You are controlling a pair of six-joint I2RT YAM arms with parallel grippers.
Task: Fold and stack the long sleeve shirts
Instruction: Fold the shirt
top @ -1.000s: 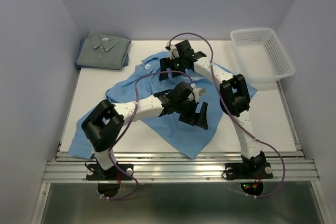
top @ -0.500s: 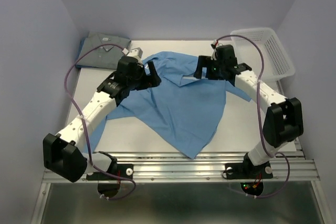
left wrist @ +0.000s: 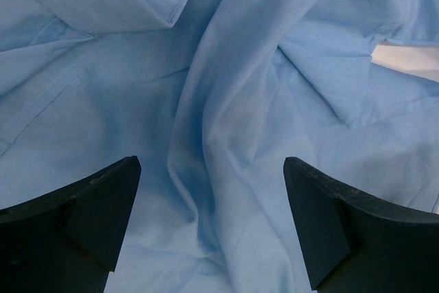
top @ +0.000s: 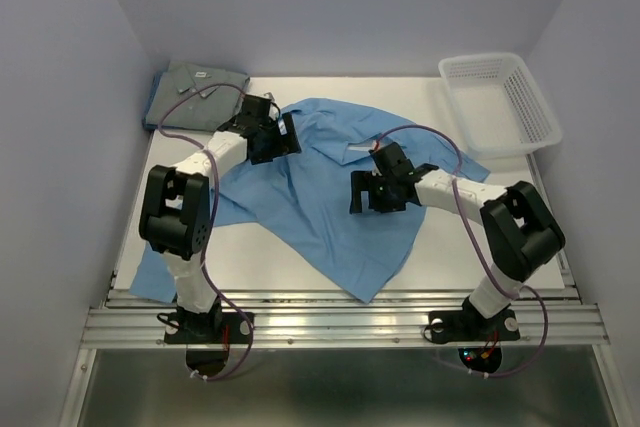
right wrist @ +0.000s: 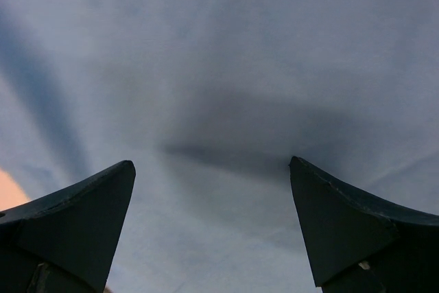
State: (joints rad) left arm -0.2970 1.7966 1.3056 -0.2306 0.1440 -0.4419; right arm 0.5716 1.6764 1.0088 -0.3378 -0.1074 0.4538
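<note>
Looking down on a white table [top: 470, 237] with a light sky-blue shirt [top: 330, 197] sprawled open and rumpled across its middle, running from the far centre down to the near left edge. Finding the grey-blue shirt [top: 195, 95] folded in the far left corner, collar up and small white neck label showing, just beside the far left end of the sky-blue shirt; cannot tell whether touching.

Placing the left gripper [top: 287, 135] over the far left part of the sky-blue shirt, close to the folded one, with fingers spread wide and nothing pinched. From the left wrist, seeing only creased blue cloth between and beyond the dark fingertips [left wrist: 96, 217], plus a sliver of white table at the right.

Placing the right gripper [top: 360, 195] low over the middle of the same shirt, pointing left, likewise spread wide and holding nothing. From the right wrist, seeing smooth cloth very close under the fingertips [right wrist: 75, 224], with a dark shadow between; cannot tell whether in contact.

Noting a white mesh basket [top: 478, 60] in the far right corner, just beyond the shirt's right end.
</note>
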